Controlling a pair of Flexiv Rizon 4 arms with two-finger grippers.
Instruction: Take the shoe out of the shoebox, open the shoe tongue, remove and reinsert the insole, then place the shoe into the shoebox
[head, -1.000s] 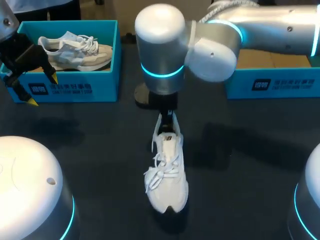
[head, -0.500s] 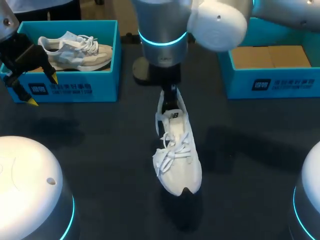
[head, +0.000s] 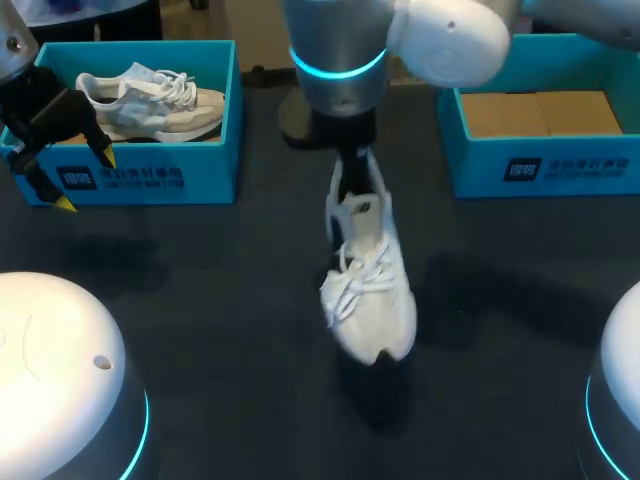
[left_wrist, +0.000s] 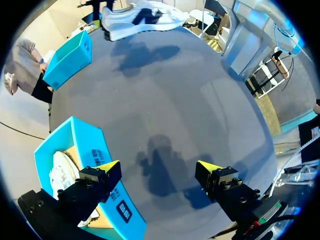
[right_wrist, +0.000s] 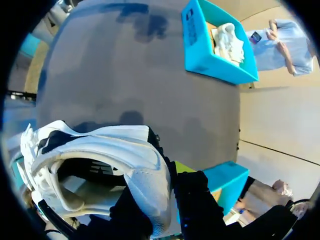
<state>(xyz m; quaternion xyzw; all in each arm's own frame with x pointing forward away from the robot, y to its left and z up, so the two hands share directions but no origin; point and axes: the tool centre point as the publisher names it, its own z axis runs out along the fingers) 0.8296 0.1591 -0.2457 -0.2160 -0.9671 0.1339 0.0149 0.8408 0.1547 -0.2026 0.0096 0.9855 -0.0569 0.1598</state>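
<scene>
Dark tabletop (head: 200, 300), middle: white shoe (head: 368, 290) is held aloft, heel pinched by right fingers (right_wrist: 192, 192). Left fingers (left_wrist: 107, 169) are spread, by far-left shoebox (head: 150, 175). Take-out judged done; shoe must be placed into the right shoebox.

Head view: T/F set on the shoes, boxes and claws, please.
1. The right claw grips the white shoe by its heel. True.
2. That shoe sits in the right shoebox. False: it hangs above the table, between the boxes; no shoe shows in that box.
3. The left claw is open and holds nothing. True.
4. The left shoebox is empty. False: a second shoe lies in it.
</scene>
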